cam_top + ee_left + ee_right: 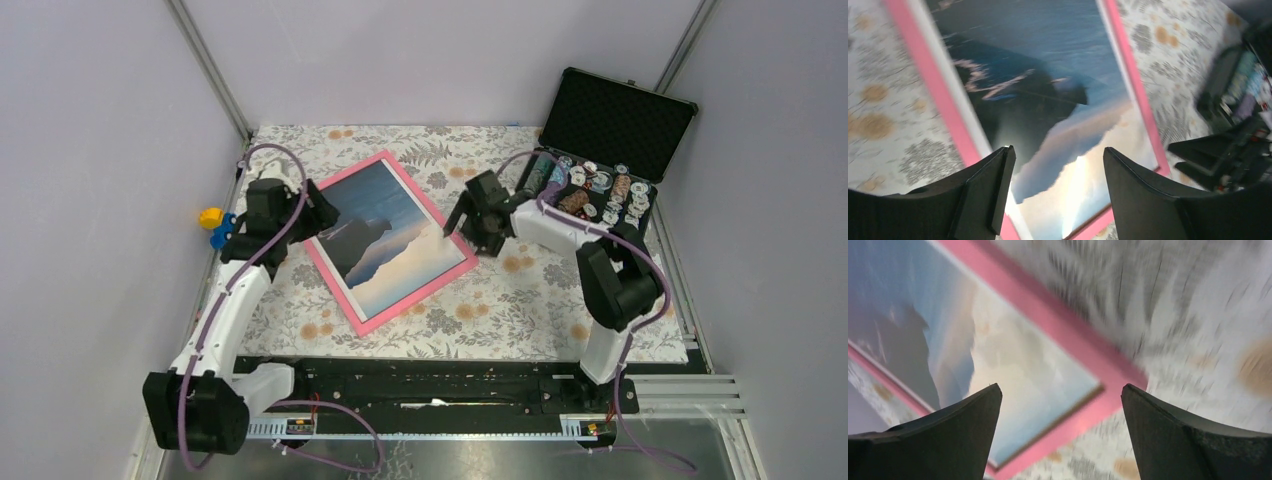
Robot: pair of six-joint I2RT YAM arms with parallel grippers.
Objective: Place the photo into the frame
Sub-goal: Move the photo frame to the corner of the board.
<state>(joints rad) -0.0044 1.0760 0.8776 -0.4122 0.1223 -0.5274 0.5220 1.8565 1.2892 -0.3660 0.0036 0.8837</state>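
Frame (335, 287) mid-table, black case (620, 120) back-R, toy (212, 225) L

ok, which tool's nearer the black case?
Right. The right tool hovers at the frame edge beside the black case; the left tool is across the frame, at its far edge.

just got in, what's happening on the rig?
The photo lies within the border of the pink frame, flat on the floral tablecloth. The left hand hovers by the frame's left side and the right hand near its right corner. Both are open and hold nothing. A black case stands open at the back right.
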